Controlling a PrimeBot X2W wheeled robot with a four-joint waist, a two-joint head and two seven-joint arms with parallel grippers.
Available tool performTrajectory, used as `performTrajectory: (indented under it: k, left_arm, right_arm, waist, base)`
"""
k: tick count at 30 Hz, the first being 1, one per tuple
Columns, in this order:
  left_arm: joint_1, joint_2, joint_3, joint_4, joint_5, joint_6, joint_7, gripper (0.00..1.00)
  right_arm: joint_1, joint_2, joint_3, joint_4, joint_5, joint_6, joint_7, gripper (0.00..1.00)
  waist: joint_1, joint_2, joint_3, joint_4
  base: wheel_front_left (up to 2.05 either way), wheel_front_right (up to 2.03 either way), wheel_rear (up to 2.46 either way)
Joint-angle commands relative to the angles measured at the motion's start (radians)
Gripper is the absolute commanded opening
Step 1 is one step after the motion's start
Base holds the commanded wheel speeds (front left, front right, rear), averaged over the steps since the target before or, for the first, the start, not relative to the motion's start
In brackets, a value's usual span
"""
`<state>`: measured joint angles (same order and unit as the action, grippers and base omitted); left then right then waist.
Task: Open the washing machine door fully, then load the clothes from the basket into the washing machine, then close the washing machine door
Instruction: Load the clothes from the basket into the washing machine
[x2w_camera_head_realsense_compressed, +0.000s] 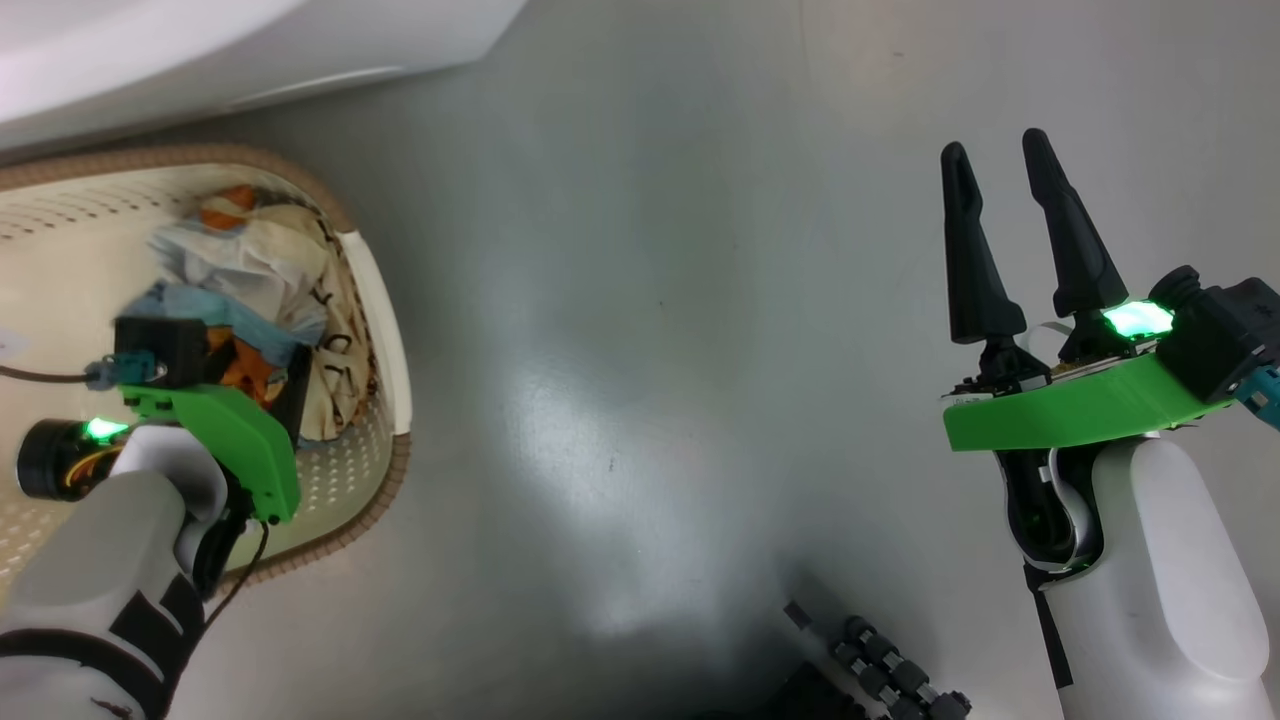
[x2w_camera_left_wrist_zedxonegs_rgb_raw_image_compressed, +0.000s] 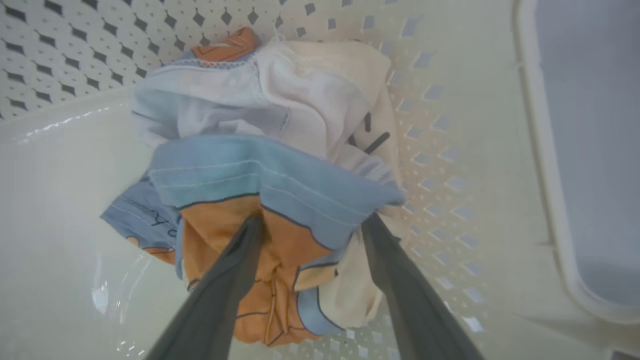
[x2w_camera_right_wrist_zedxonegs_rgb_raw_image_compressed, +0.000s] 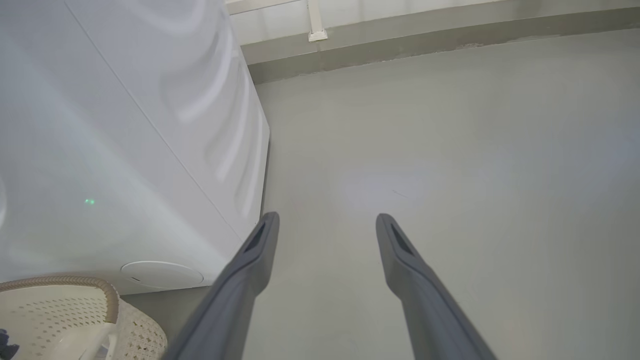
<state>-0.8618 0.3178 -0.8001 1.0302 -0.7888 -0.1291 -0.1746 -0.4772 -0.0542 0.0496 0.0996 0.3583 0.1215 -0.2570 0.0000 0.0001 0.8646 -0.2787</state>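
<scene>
Dark fingers of the left gripper (x2w_camera_left_wrist_zedxonegs_rgb_raw_image_compressed: 312, 225) stand apart, straddling an orange-and-blue fold of the clothes (x2w_camera_left_wrist_zedxonegs_rgb_raw_image_compressed: 260, 165) heaped at the right end of the basket (x2w_camera_left_wrist_zedxonegs_rgb_raw_image_compressed: 450, 125). Sinking deeper, then pinching both garments, looks wisest. The right gripper (x2w_camera_head_realsense_compressed: 995, 145), also parted, hangs over floor (x2w_camera_head_realsense_compressed: 650, 350) far right.

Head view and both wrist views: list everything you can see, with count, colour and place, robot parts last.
clothes: one bundled heap, number of garments unclear; light blue, orange and cream; inside the basket.
basket: one; cream-white, perforated, brown rim; on the floor at the robot's left.
washing machine: one; white; just beyond the basket.
floor: one; grey, glossy; under everything.
left claw: one; dark fingers; open, tips pushed into the clothes.
right claw: one; dark fingers; open, holding nothing, above the floor at the robot's right.
</scene>
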Motion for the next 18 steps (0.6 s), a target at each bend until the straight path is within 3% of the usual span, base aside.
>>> performTrajectory:
  k: [1,9,10,11,12,13,18]
  left_arm:
    - [-0.004,0.041,-0.009,-0.017,-0.027,-0.002,0.003,1.0]
    - [-0.055,0.074,-0.112,-0.001,-0.15,-0.002,-0.005,1.0]
    - [-0.064,0.074,-0.13,0.005,-0.179,-0.002,0.0,0.79]
    - [-0.068,0.075,-0.142,0.006,-0.19,-0.002,0.0,0.35]
    - [-0.071,0.076,-0.149,0.009,-0.204,-0.002,-0.003,0.06]
    - [-0.074,0.075,-0.156,0.01,-0.218,-0.002,-0.004,0.0]
    - [-0.082,0.068,-0.193,0.016,-0.276,-0.002,-0.022,0.0]
  right_arm:
    - [0.021,0.004,0.019,-0.025,0.009,0.009,-0.005,1.0]
    - [0.016,0.004,0.032,-0.034,0.02,0.009,-0.005,1.0]
    - [0.013,0.004,0.035,-0.035,0.02,0.009,-0.005,1.0]
    - [0.012,0.004,0.036,-0.036,0.019,0.009,-0.005,1.0]
    - [0.012,0.004,0.036,-0.038,0.018,0.009,-0.005,1.0]
    - [0.012,0.004,0.034,-0.039,0.016,0.009,-0.005,1.0]
    - [0.015,0.004,0.019,-0.038,0.003,0.009,-0.005,1.0]
  waist:
    - [0.0,-0.0001,0.021,-0.015]
    - [0.0,-0.0001,0.044,-0.03]
    - [0.0,-0.0001,0.046,-0.033]
    - [0.0,-0.0001,0.046,-0.034]
    - [0.0,-0.0001,0.045,-0.035]
    - [0.0,-0.0001,0.044,-0.035]
    - [0.0,-0.0001,0.026,-0.025]
  base:
    - [0.0,0.0,0.0]
    - [0.0,0.0,0.0]
    - [0.0,0.0,0.0]
    - [0.0,0.0,0.0]
    - [0.0,0.0,0.0]
    - [0.0,0.0,0.0]
    - [0.0,0.0,0.0]
